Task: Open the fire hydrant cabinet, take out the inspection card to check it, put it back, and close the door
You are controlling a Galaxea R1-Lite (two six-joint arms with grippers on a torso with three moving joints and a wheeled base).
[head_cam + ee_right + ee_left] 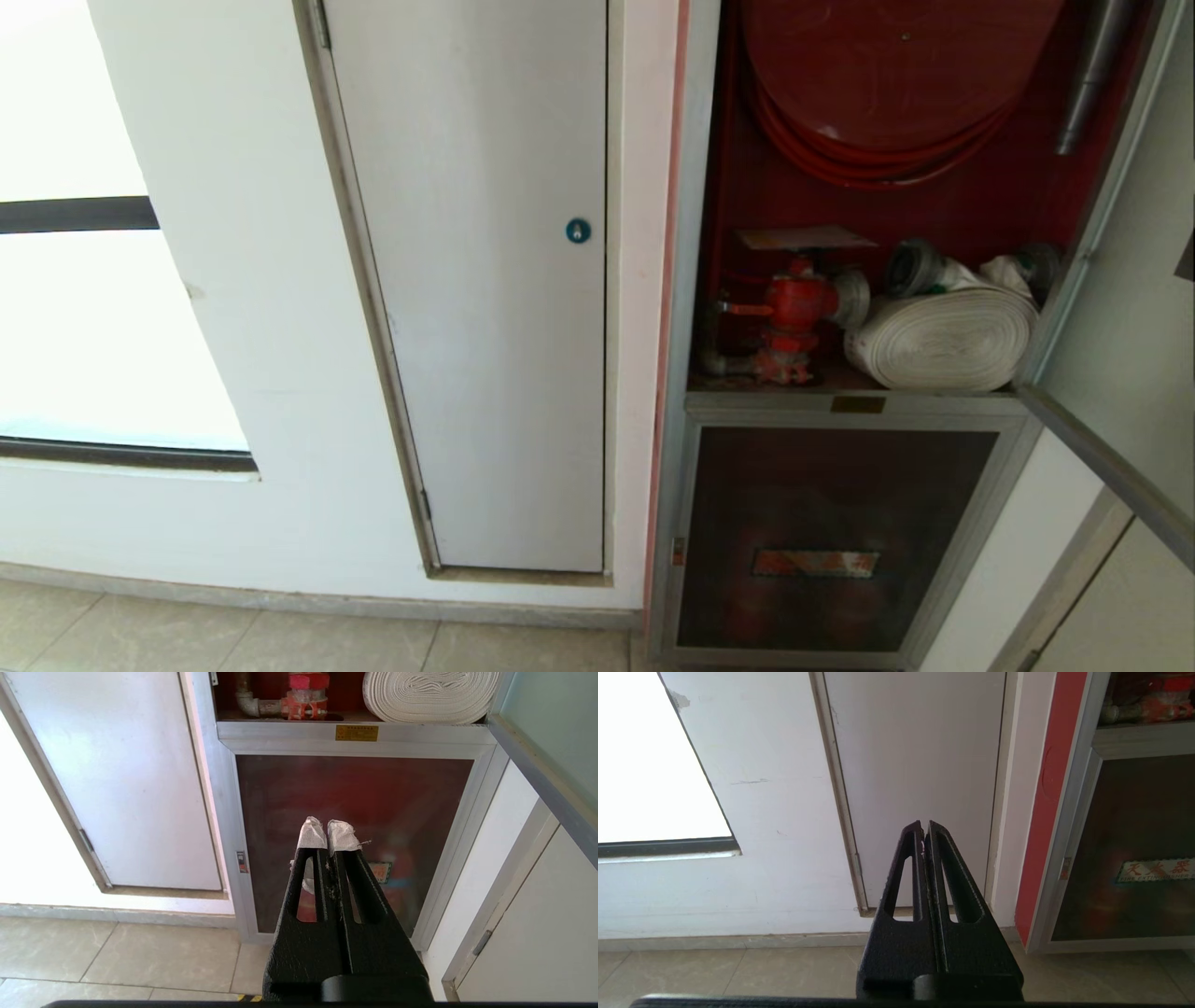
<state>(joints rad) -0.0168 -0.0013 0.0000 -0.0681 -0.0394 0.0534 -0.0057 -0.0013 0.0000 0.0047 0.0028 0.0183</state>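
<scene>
Head view: the fire hydrant cabinet (695, 280) sits on the right w/ its upper section open, red inside. Red hose reel (868, 93) up top, red valve (794, 313) on the shelf below it, white rolled hose (943, 341) lying just beside the valve on the right. A flat card-like thing (808, 238) rests on top of the valve, prob the inspection card but can't read it from here. The door (1120, 299) is swung out to the right, its frame edge cutting across the lower right corner. Under the shelf is the smaller lower glass door (831, 537), shut, w/ a red label in the middle. Left of the cabinet there's a grey-white panel door (485, 308) w/ a blue round lock (578, 231), then white wall and a bright window (65, 233). No arms in this view.

Left wrist view: left gripper (924, 828) is low, pointing at the bottom of the panel door, fingers pressed together, holding nothing. Cabinet edge and lower glass door are off to the side, tiled floor (738, 970) below.

Right wrist view: right gripper (327, 830) has its taped tips together too, nothing in them, aimed at the lower glass door and not touching it. Valve and rolled hose visible on the shelf above, open door edge at the side.
</scene>
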